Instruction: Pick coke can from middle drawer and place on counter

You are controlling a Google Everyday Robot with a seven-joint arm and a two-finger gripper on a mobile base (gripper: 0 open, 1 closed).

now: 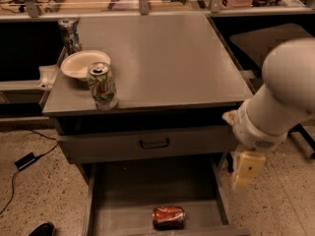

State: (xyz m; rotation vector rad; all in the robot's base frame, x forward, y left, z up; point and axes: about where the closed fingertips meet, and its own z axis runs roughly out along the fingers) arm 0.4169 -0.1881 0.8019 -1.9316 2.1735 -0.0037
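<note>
The coke can (168, 216) lies on its side near the front of the open middle drawer (142, 186), a shallow grey drawer pulled out at the bottom. The counter (162, 58) is the flat grey top of the cabinet above it. My white arm comes in from the right. My gripper (244, 170) hangs as a cream-coloured piece just outside the drawer's right wall, above and to the right of the coke can and apart from it. It holds nothing that I can see.
A white-and-green soda can (102, 85) stands at the counter's front left, with a white plate (81, 63) and a silvery-blue can (69, 32) behind it. A closed drawer with a black loop handle (154, 143) sits above the open one. A cable and plug (24, 160) lie on the floor at left.
</note>
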